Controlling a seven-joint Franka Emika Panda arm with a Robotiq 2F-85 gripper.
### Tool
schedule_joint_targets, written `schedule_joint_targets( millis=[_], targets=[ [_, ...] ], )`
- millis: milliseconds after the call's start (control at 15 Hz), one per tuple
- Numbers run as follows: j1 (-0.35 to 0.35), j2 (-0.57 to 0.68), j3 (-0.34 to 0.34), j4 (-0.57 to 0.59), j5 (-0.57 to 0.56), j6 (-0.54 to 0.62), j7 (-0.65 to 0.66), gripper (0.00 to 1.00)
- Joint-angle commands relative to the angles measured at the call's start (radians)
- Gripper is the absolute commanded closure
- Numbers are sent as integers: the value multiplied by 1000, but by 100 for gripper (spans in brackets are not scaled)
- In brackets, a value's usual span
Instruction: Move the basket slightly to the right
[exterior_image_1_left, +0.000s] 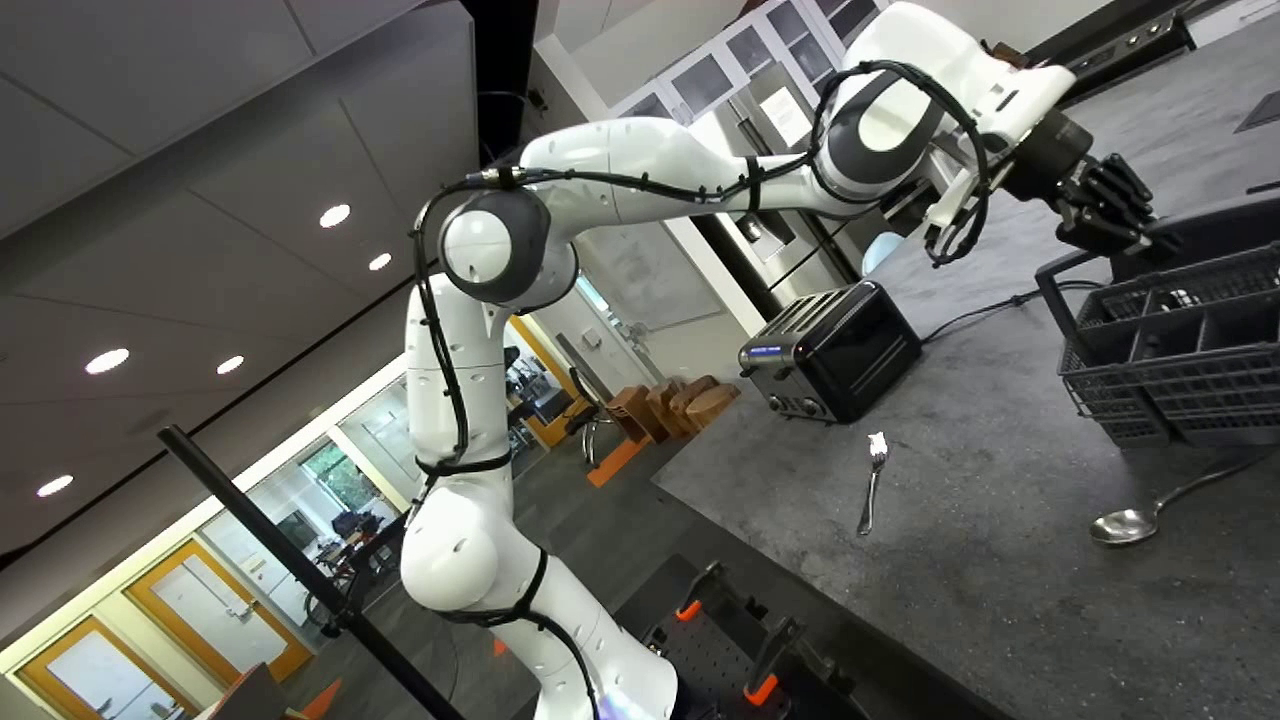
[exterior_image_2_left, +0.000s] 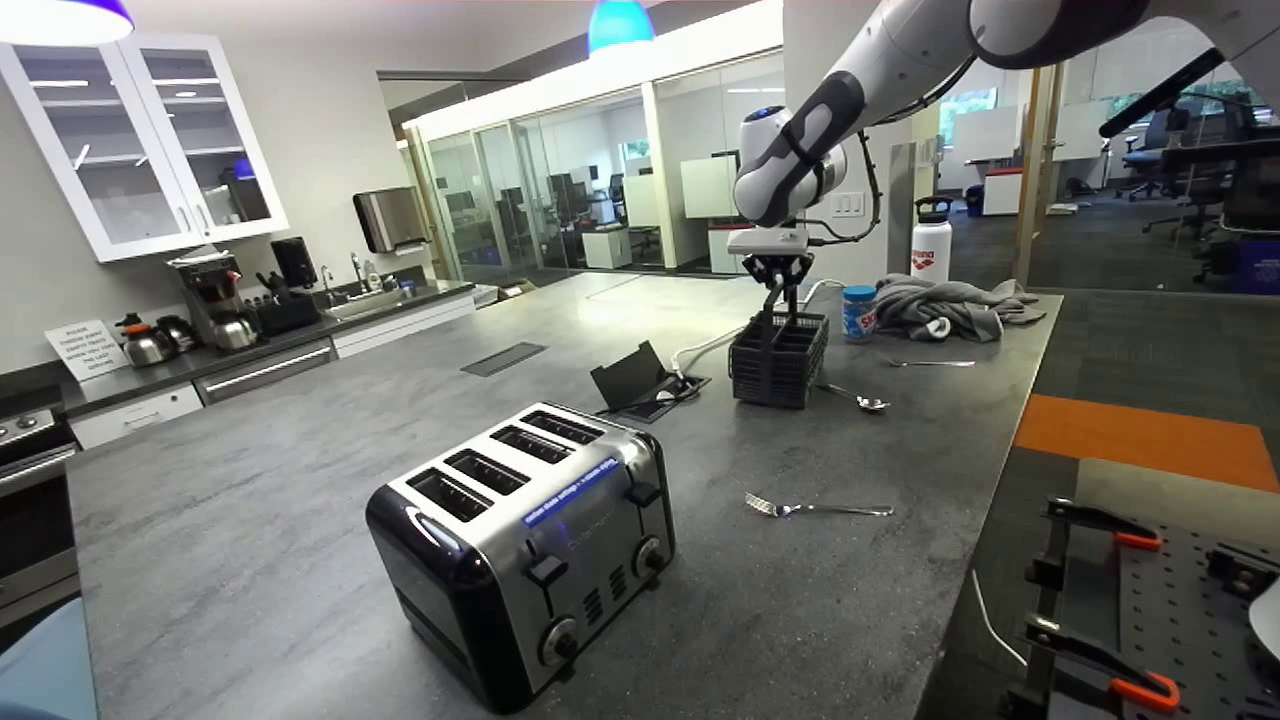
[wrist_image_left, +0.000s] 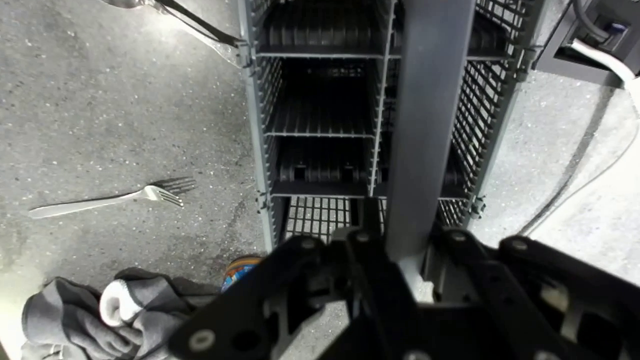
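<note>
The dark grey wire basket (exterior_image_2_left: 780, 365) stands upright on the grey countertop, with open-grid sides and several compartments. It also shows in an exterior view (exterior_image_1_left: 1180, 395), cut off by the right edge, and from above in the wrist view (wrist_image_left: 320, 189). Its flat handle (wrist_image_left: 430, 100) arches over the middle. My gripper (wrist_image_left: 406, 230) points down over the basket, with one finger on each side of the handle and opening to let go of it. In both exterior views the gripper (exterior_image_1_left: 1143, 242) (exterior_image_2_left: 783, 292) is at the handle's top. The fingertips are dark and blurred.
A black and silver toaster (exterior_image_2_left: 520, 550) stands on the countertop. A pop-up outlet (exterior_image_2_left: 650, 390) with cables is beside the basket. A spoon (exterior_image_2_left: 865, 402) lies close to it. Two forks (exterior_image_2_left: 820, 510) (exterior_image_2_left: 930, 363), a blue jar (exterior_image_2_left: 858, 312) and a grey cloth (exterior_image_2_left: 950, 308) lie toward the edge.
</note>
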Motion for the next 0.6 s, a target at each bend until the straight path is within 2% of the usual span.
schedule_joint_targets(
  millis=[0,267,400,467,533],
  targets=[
    [28,2,-20,34,-41,-37,32,50],
    [60,-117,-30,-43,-83,-25,18,20],
    [72,-189,-32,-63,-105,-82,5,5],
    [70,-231,-22,-73,-113,-133,-20,0],
    [66,-267,-8,-76,-122,-193,-53,0]
  ],
)
